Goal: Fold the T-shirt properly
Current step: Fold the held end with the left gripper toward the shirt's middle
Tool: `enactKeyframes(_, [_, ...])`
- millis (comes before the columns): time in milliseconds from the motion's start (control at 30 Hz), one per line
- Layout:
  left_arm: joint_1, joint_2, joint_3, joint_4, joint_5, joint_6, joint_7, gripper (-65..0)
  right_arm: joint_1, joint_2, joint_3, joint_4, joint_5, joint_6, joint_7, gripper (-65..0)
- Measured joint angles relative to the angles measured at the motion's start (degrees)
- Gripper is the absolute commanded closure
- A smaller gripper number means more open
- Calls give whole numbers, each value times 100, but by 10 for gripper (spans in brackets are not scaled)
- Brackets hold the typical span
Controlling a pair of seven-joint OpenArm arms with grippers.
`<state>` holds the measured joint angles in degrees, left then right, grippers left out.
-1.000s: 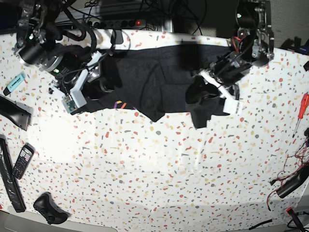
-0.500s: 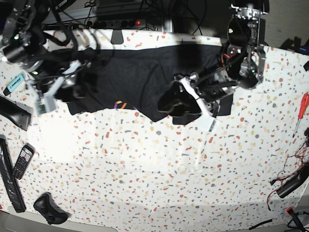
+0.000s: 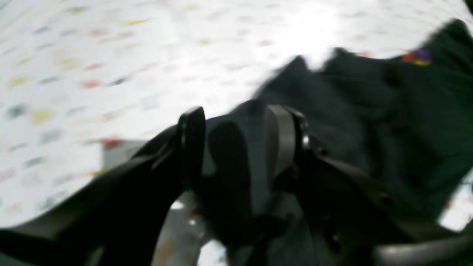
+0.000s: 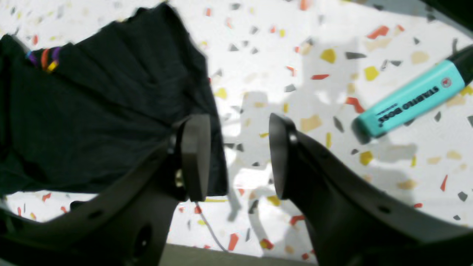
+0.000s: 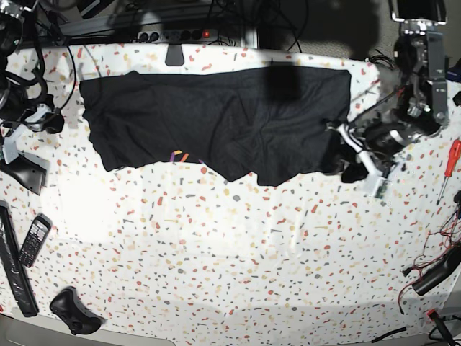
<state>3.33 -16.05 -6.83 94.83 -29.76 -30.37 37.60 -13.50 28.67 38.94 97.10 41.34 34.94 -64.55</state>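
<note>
The T-shirt (image 5: 216, 119) is now lying spread as a wide black band across the far part of the desk (image 5: 238, 274), its lower edge wavy, with a point hanging down near the middle. A second ago both ends were bunched up under the arms; now the whole width is showing flat, and the small rainbow print (image 5: 177, 155) is sitting at the lower edge, as before.

The left pincer (image 5: 353, 162) has moved out to the shirt's end on the right side of the base view. Half a second ago it was over the middle of the shirt with a lump of cloth. In the left wrist view, which is blurred, the left pincer (image 3: 232, 147) is showing a dark fold of cloth between its two pads, but the pads are standing apart, and I cannot tell if they are really pinching it.

The right arm has pulled away to the left border of the base view, apart from the shirt. In its wrist view the right pincer (image 4: 236, 155) is standing open with nothing between the pads (image 4: 194, 155), over the bare desk just beside the shirt's edge (image 4: 92, 111). A turquoise highlighter (image 4: 410, 99) is lying near it.
</note>
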Motion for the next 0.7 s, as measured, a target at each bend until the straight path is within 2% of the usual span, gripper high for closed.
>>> enactKeyframes(133, [131, -111, -155, 0, 0, 0, -17, -254, 37, 101, -4, -562, 214, 11, 0, -254])
enactKeyframes(233, [153, -129, -164, 0, -2, 0, -20, -254, 50, 101, -166, -931, 168, 164, -2, -255])
enactKeyframes(400, [153, -129, -164, 0, -22, -2, -17, -254, 61, 98, -741, -1220, 170, 199, 2, -255])
enactKeyframes(500, [155, -129, -164, 0, -22, -2, -17, -254, 59, 101, -1174, -1226, 195, 195, 247, -255])
enactKeyframes(600, [153, -129, -164, 0, -22, -2, -17, -254, 72, 101, -1541, -1224, 256, -87, 671, -255])
enactKeyframes(700, [155, -129, -164, 0, -22, -2, -17, -254, 245, -20, -1696, -1220, 46, -131, 688, -254])
